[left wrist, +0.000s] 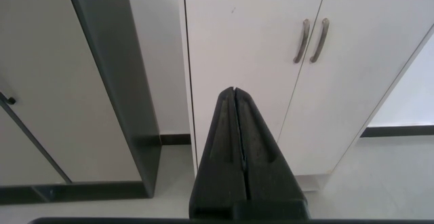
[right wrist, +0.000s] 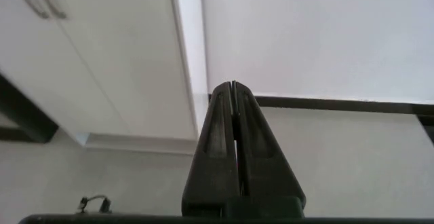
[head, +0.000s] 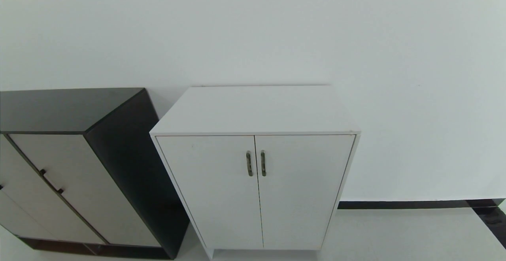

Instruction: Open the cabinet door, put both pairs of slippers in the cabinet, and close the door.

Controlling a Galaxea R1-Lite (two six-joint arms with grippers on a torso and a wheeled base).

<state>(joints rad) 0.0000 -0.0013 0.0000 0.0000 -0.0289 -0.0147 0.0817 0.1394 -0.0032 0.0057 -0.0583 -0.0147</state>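
White cabinet [head: 257, 182] is standing shut before you. Your left gripper [left wrist: 234, 91] and right gripper [right wrist: 232, 85] are holding jaws clenched, empty.

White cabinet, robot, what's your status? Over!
Left gripper shut, right gripper shut, both empty. White cabinet: doors both closed, handles untouched. Dark cabinet beside it, not blocking the doors.

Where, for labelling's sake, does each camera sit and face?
Head view: on the head, looking forward and down at the white cabinet, dark cabinet on its left.
Left wrist view: on the left wrist, facing the white cabinet's handles; shut left gripper ahead.
Right wrist view: on the right wrist, facing the white cabinet's lower corner and floor; shut right gripper ahead.
Shared: all three show the handles.
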